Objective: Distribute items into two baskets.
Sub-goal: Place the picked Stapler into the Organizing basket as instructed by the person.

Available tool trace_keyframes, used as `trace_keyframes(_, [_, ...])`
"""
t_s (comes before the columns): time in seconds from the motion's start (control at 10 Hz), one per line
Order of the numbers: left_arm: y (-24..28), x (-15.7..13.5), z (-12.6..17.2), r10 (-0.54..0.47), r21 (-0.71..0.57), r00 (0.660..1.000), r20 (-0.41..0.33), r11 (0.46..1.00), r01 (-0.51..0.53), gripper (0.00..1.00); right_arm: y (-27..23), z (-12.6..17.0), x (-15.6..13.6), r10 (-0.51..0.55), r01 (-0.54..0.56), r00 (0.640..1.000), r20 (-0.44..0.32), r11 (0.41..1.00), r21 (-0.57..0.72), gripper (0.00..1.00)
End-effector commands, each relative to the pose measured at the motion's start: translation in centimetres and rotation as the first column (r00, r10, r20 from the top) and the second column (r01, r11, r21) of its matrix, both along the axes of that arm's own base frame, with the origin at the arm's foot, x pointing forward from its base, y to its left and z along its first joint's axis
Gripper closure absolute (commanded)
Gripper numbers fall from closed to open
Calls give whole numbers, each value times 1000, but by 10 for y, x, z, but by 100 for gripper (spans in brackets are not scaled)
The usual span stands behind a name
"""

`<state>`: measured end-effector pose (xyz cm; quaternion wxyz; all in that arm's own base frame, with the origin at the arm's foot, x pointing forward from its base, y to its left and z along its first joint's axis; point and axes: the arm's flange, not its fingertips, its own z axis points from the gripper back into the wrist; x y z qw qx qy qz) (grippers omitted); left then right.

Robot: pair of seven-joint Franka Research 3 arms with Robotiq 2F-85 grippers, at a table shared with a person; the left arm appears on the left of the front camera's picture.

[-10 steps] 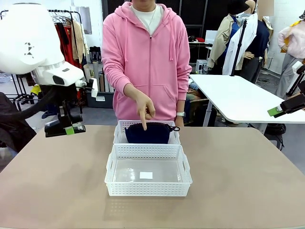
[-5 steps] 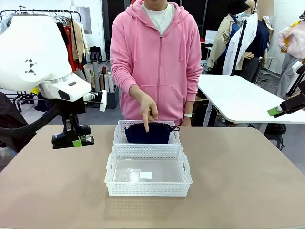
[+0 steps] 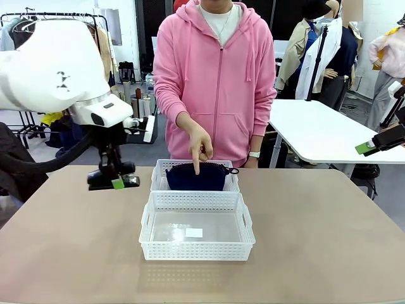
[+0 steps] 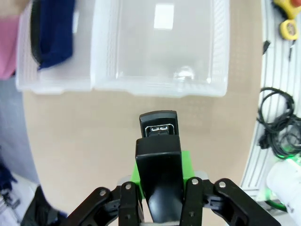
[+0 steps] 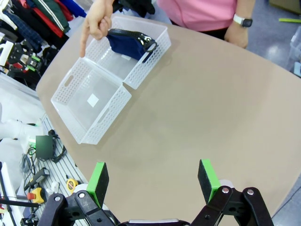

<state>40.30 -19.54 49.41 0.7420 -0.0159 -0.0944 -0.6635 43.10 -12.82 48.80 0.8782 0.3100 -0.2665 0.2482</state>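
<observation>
While the left hand [image 3: 114, 182] grips the stapler [image 4: 159, 127] above the desk [image 3: 316, 240], the right hand [image 5: 153, 181] hangs released.

White lattice-walled baskets [image 3: 197, 235] on tan table [image 3: 316, 240]. Navy pouch [image 3: 195, 177] with black strap. Black stapler [image 4: 159, 155], silver metal at tip. Black grippers, green pads [image 5: 98, 181]. Person's hoodie [image 3: 218, 82] pink, white shirt underneath.
</observation>
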Motion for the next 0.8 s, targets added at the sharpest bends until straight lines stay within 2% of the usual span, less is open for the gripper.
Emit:
trace_keyframes(0.0, [-16,14,0,-133,-52,990,-36,990,131,100,-1,2,0,-2,2,1000,-1,1000,-3,0])
trace_keyframes(0.4, [-62,30,-22,-215,-43,974,-66,976,212,100,-1,2,0,-2,2,1000,-1,1000,-3,0])
trace_keyframes(0.7, [-95,29,-43,-189,-67,980,-65,981,184,100,-1,2,0,-2,2,1000,-1,1000,-3,0])
